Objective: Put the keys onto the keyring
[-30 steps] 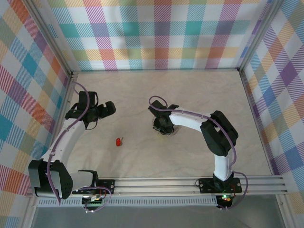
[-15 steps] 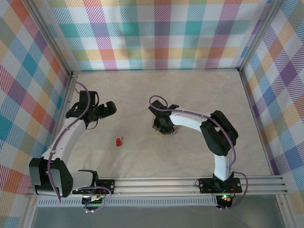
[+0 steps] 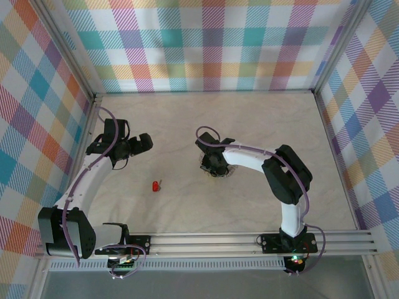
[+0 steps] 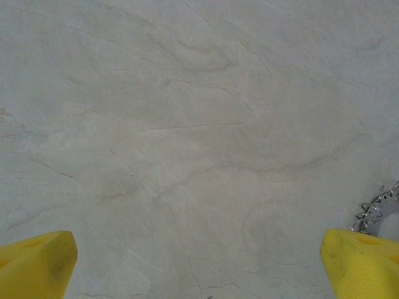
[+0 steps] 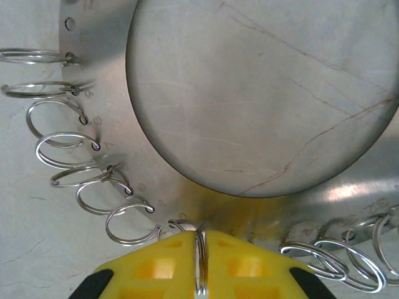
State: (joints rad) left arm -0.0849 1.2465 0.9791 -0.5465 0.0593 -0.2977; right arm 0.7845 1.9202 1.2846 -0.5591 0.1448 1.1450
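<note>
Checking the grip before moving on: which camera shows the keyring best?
Right wrist: the keyring is close and sharp, band and loops, with the right hand shut on one loop. Top external shows slivers of it beneath that hand; left wrist catches an edge.

My left arm (image 3: 87, 177) curves along the worktop's (image 3: 187, 121) left edge, and my left hand (image 4: 198, 266) is spread wide, its yellow fingertips (image 4: 37, 261) far apart. My right arm (image 3: 249, 156) bends toward the middle, with my right hand (image 5: 201, 249) pinched tight on the keyring (image 5: 96, 68).
</note>
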